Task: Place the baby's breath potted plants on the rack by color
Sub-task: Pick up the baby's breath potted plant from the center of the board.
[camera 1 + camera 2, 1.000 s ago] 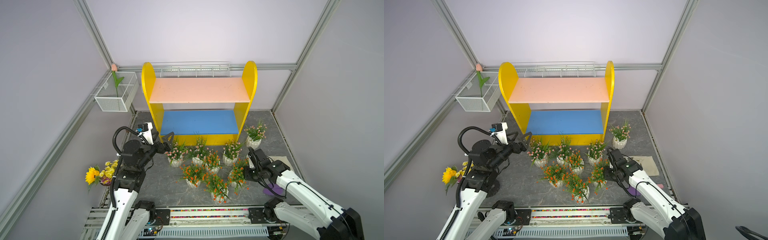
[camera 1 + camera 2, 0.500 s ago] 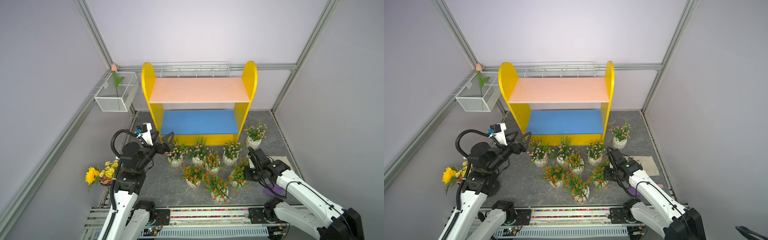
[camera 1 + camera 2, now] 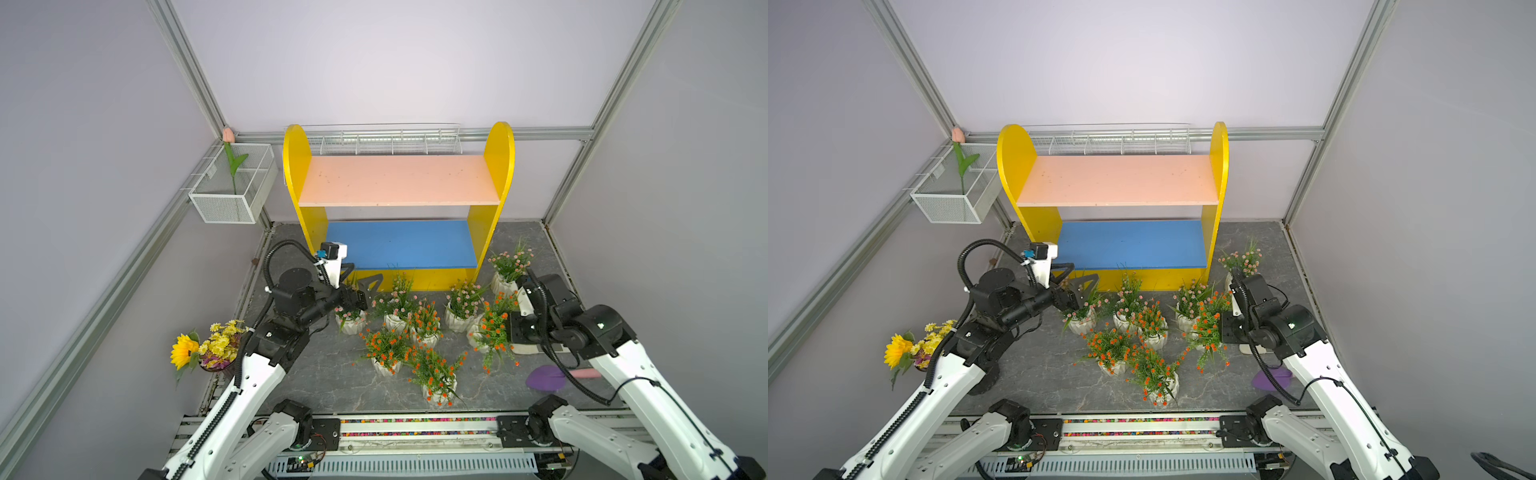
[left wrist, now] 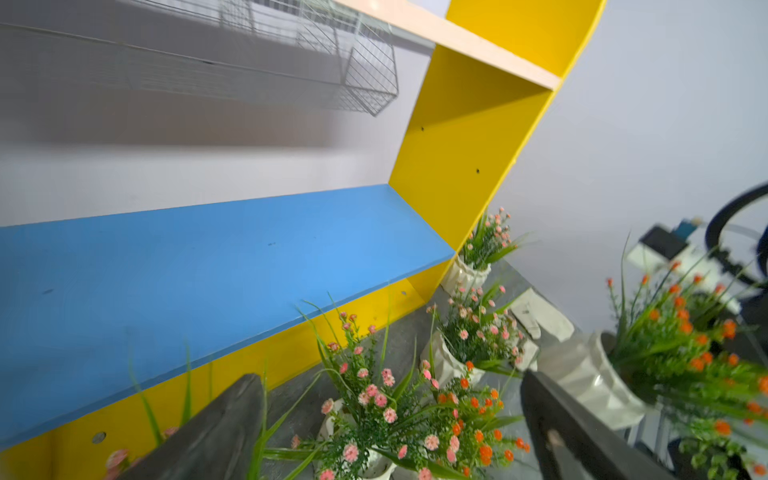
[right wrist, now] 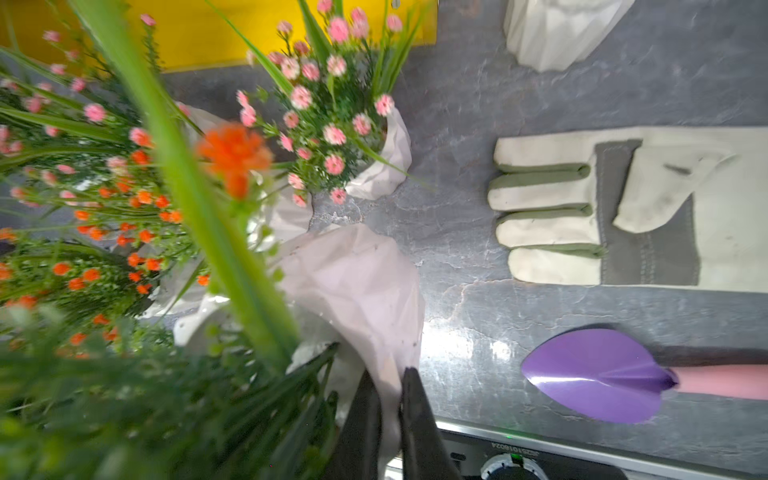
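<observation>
Right tool [image 5: 388, 374] is clamped on the pot rim of an orange plant [image 5: 357, 282], lower centre of the frame. Left tool [image 4: 388, 380] stands wide open, empty, facing the rack [image 4: 208, 266].

Rack [image 3: 297, 166] stands at the rear of the floor, against the back wall, with a wire rail [image 3: 390, 139] behind its upper board. Potted plants [image 3: 386, 349] are clustered on the floor before the rack; a separate plant [image 3: 509, 266] sits just beside the rack's right panel. Tilted plant [image 3: 492, 328] at the cluster's right edge, glove [image 5: 548, 228] and trowel [image 3: 548, 378] to its right. Mesh basket [image 3: 224, 208] hangs on the left wall, left of the rack, a stem [image 3: 233, 166] in it. Bouquet [image 3: 208, 347] at the floor's left edge.
</observation>
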{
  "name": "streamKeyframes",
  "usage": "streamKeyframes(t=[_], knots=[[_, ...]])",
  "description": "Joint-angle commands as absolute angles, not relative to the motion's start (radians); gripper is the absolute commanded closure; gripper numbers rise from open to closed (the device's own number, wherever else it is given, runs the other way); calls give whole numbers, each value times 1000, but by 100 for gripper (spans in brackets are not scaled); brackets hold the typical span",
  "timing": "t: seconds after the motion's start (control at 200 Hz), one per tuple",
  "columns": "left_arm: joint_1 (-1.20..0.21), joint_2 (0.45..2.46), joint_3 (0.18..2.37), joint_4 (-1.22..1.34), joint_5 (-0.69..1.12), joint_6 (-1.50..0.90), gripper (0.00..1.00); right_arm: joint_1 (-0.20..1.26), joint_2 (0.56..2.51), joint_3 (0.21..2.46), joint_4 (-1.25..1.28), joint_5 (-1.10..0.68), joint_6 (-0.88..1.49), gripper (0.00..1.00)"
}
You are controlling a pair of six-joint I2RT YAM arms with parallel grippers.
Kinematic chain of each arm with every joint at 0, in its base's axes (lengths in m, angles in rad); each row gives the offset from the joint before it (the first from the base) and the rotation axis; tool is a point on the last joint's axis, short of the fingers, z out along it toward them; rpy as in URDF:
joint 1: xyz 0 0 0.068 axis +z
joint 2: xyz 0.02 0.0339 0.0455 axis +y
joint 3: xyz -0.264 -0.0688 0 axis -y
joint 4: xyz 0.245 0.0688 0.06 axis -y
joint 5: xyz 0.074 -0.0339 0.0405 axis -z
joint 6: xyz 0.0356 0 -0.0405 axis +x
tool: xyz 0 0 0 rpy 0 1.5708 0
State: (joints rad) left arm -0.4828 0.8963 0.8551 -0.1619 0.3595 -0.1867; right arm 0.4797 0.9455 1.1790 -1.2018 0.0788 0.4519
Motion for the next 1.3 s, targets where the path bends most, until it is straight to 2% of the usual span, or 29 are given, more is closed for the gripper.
streamKeyframes(t=[0.0,0.17,0.45,0.895,1.3], knots=[[-576,933,899,-211,289,-79,1,482,989,1280,-1252,97,379,90],[-710,972,898,-161,232,-13,1,479,1094,1414,-1226,33,320,90],[-842,994,860,-15,169,19,0,478,1231,1555,-1183,-125,267,90],[-895,1075,877,42,276,78,1,483,1343,1644,-1165,-253,217,88],[-950,1207,939,111,311,109,1,522,1408,1680,-1170,-286,186,88]])
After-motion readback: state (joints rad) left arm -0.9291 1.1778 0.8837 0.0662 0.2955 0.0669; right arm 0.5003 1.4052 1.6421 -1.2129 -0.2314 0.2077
